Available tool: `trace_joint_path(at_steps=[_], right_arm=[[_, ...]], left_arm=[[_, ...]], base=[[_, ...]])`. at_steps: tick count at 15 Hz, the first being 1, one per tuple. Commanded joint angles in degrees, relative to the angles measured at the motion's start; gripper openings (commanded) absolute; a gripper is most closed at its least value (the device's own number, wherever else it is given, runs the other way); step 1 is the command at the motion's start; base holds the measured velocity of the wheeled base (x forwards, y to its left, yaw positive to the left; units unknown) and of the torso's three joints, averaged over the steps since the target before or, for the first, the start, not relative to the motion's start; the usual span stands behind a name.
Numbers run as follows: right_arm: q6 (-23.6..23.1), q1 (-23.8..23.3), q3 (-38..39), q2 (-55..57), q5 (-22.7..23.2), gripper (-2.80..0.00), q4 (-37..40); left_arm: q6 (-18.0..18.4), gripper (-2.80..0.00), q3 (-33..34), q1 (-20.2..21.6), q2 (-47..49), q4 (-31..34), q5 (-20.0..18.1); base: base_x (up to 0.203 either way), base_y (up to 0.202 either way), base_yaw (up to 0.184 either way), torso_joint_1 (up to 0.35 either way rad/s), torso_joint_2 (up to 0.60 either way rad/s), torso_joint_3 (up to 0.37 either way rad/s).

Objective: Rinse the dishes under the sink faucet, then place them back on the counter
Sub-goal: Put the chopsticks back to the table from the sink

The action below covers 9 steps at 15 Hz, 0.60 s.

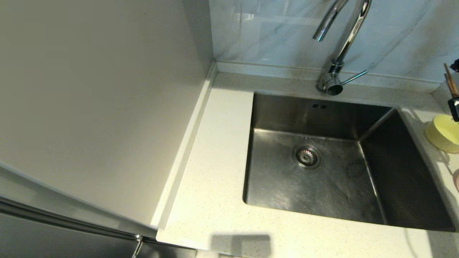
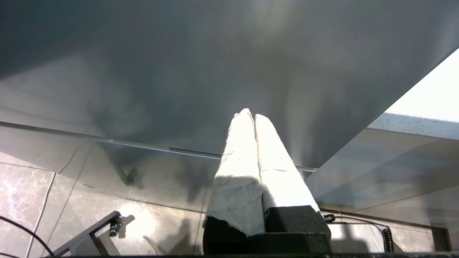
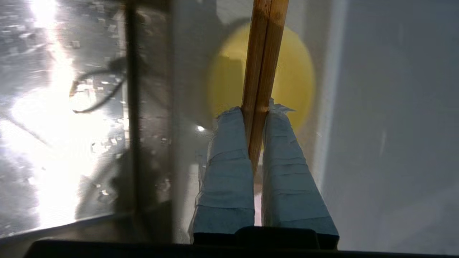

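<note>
The chopsticks (image 3: 264, 53), pinched side by side in the right gripper's (image 3: 256, 118) closed fingers, run lengthwise out beyond the fingertips, above the yellow bowl (image 1: 443, 133) on the tabletop (image 1: 215, 172) right of the sink (image 1: 401, 161), so the faucet (image 1: 340, 46) lies leftward.

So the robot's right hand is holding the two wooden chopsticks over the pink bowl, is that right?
Not quite: the bowl under them is yellow, not pink. The right wrist view shows the right hand shut on the two chopsticks above the yellow bowl.
</note>
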Motion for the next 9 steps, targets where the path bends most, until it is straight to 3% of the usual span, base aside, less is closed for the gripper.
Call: trace_joint_path(at_steps=[1,5,9], right_arm=[[-0.16,-3.73,0.60,-0.56,-0.13,-2.80,0.23],[-0.77,-9.17,5.01,-0.57,0.11,-2.80,0.25],[-2.66,-10.86,9.40,-1.02,0.21,-2.80,0.25]], left_arm=[[-0.05,-2.80,0.00,0.02,-0.18,0.00,0.04],[-0.05,-2.80,0.00,0.02,-0.18,0.00,0.04],[-0.05,-2.80,0.00,0.02,-0.18,0.00,0.04]], base=[[0.000,0.000,0.000,0.000,0.00,0.000],[0.000,0.000,0.000,0.000,0.00,0.000],[0.000,0.000,0.000,0.000,0.00,0.000]])
